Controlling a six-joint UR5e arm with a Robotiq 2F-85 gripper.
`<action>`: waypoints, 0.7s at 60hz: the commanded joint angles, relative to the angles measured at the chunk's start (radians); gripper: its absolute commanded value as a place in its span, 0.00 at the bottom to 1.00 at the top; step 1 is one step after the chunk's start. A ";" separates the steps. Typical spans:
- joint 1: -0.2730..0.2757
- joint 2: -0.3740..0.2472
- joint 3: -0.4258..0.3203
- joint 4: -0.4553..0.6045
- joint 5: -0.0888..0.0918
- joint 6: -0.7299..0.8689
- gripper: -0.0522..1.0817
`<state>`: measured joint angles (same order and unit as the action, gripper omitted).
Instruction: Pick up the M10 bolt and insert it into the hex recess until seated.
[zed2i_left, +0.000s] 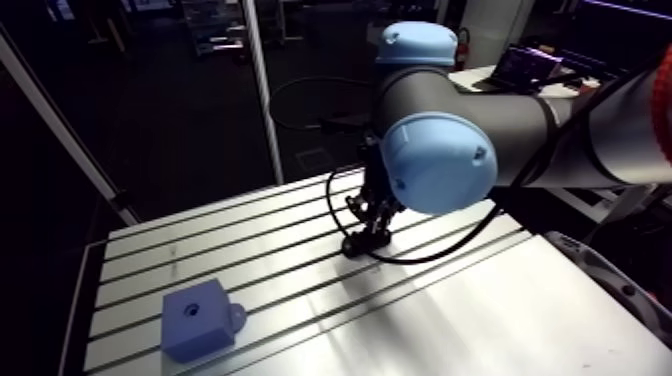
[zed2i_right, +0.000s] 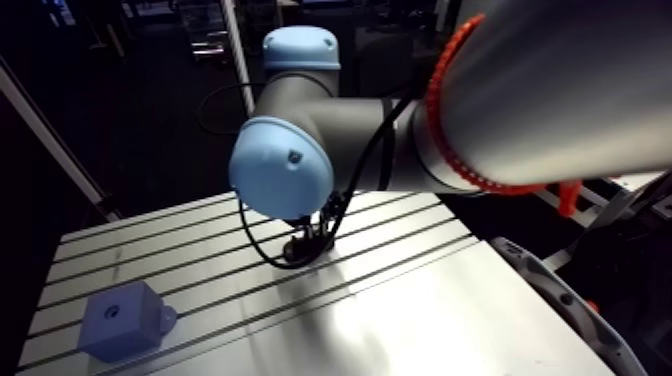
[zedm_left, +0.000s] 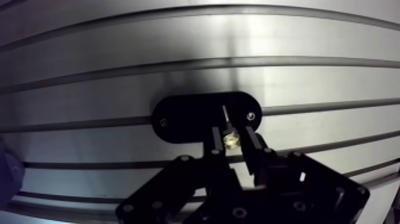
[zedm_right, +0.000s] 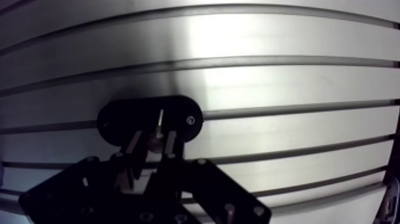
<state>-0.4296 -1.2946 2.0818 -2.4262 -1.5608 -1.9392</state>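
In the arm view the light-blue joint cap (zed2i_left: 437, 162) hides most of the gripper (zed2i_left: 362, 243). Only its dark lower end shows, too small for me to read. The recess on the blue block (zed2i_left: 198, 320) is a small dark spot, and I cannot make out its shape. In the wrist view the gripper's own body covers the near edge of the black plate (zedm_left: 196, 116). The bolt (zedm_left: 230, 139) is a small bright blur, and I cannot tell whether it is gripped. A blue shape (zedm_left: 7, 173) off to the gripper's side is cut off by the view's edge.
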 joint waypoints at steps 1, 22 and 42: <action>-0.003 -0.001 -0.001 0.000 0.000 -0.001 0.65; -0.003 -0.002 0.001 0.000 0.000 -0.002 0.66; -0.003 -0.007 0.001 0.000 0.002 -0.005 0.69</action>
<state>-0.4327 -1.2967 2.0819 -2.4262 -1.5608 -1.9425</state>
